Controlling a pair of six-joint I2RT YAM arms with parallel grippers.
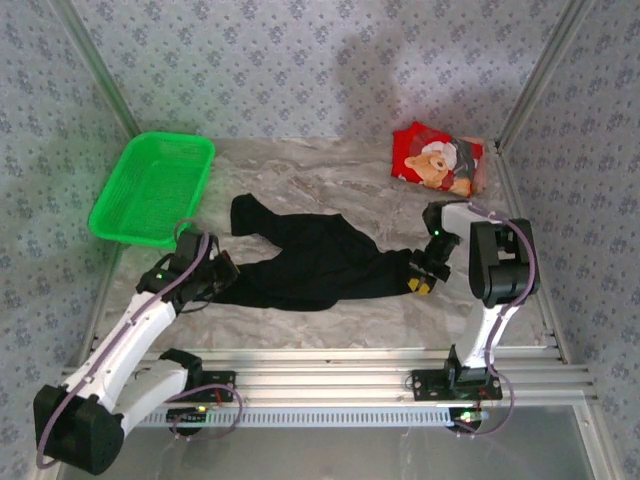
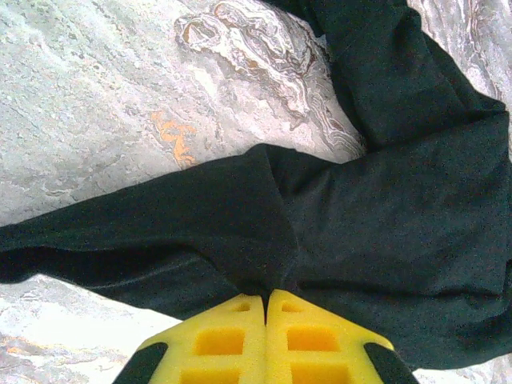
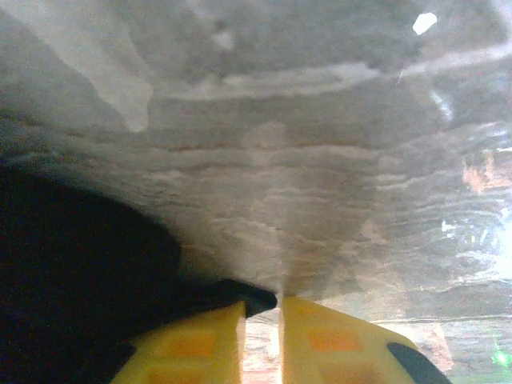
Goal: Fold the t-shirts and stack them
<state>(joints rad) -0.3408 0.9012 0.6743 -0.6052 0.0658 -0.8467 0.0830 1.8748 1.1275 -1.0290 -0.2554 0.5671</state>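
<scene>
Two t-shirts lie on the table (image 1: 300,180): a black shirt (image 1: 310,262) sprawls crumpled, and a red teddy-bear shirt (image 1: 437,160) sits bunched beyond its right end. The left gripper (image 1: 225,270) clamps the black shirt's left end. The right gripper (image 1: 421,284) is at its right end, pads nearly together, grip impossible to tell.

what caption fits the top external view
Top view: left gripper and right gripper at opposite ends of the black t-shirt, red t-shirt far right, green basket far left

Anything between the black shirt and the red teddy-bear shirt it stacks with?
Nothing visible does: bare marbled tabletop separates the plain black cloth t-shirt from the red teddy-bear-print t-shirt; the right arm reaches over that gap.
</scene>
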